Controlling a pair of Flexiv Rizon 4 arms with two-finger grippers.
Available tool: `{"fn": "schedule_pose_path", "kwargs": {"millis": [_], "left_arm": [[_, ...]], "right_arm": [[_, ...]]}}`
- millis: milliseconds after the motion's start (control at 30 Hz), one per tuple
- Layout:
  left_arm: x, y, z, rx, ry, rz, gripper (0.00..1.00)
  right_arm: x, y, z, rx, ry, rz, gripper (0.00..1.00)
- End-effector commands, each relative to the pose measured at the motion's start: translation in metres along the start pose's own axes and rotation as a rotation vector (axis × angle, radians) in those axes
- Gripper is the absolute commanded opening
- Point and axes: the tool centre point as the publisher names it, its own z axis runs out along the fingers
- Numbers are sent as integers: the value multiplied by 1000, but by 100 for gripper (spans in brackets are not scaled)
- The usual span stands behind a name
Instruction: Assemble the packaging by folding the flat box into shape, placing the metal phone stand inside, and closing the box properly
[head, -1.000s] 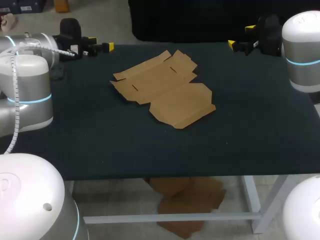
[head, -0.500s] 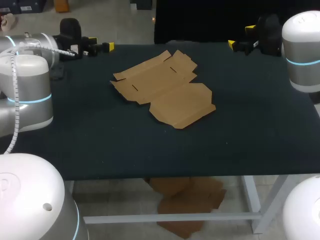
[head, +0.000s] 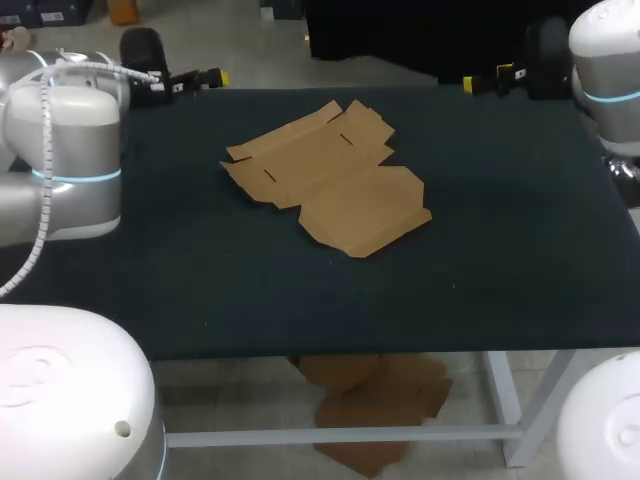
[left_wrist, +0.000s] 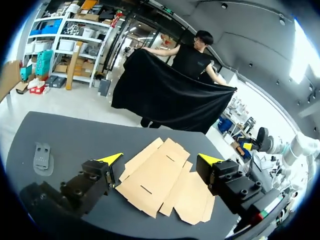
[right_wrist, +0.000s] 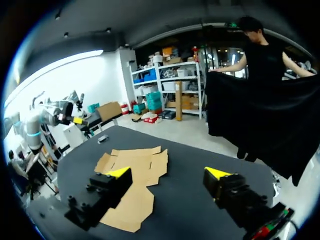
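Both arms have shifted slightly at the table's (head: 500, 250) far corners since a moment ago; the left gripper (left_wrist: 160, 158) and right gripper (right_wrist: 168, 172) are spread wide, empty; the box (head: 325, 180) lies flat mid-table, unmoved, unfolded; the stand (left_wrist: 43, 156) sits well apart, near the left arm; folding has not begun, though it looks imminent.

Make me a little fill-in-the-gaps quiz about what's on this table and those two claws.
The cardboard box lies ____ on the table, not folded. The left gripper and right gripper both stand ____, holding nothing. Their fingertips are coloured ____.
Missing words: flat; open; yellow.
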Motion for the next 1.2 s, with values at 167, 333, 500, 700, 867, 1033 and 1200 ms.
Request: {"fn": "schedule_pose_path", "kwargs": {"millis": [167,333,500,700,867,1033,1200], "left_arm": [[11,15,-19,-389,-87,-156,100],[9,32,-30,-491,-96,-197,100],[6,44,-38,-499,-155,-284,100],[4,47,-40,-497,-170,-298,100],[4,47,-40,-497,-170,-298,100],[4,47,-40,-497,-170,-298,100],[11,42,-30,-491,-204,-344,100]], "right_arm": [[8,-19,-19,251,40,117,100],[12,-38,-25,337,29,204,100],[16,-57,-28,403,56,265,100],[16,-69,-31,412,73,289,100],[16,-69,-31,412,73,289,100],[16,-69,-31,412,73,289,100],[16,-69,-31,412,73,289,100]]}}
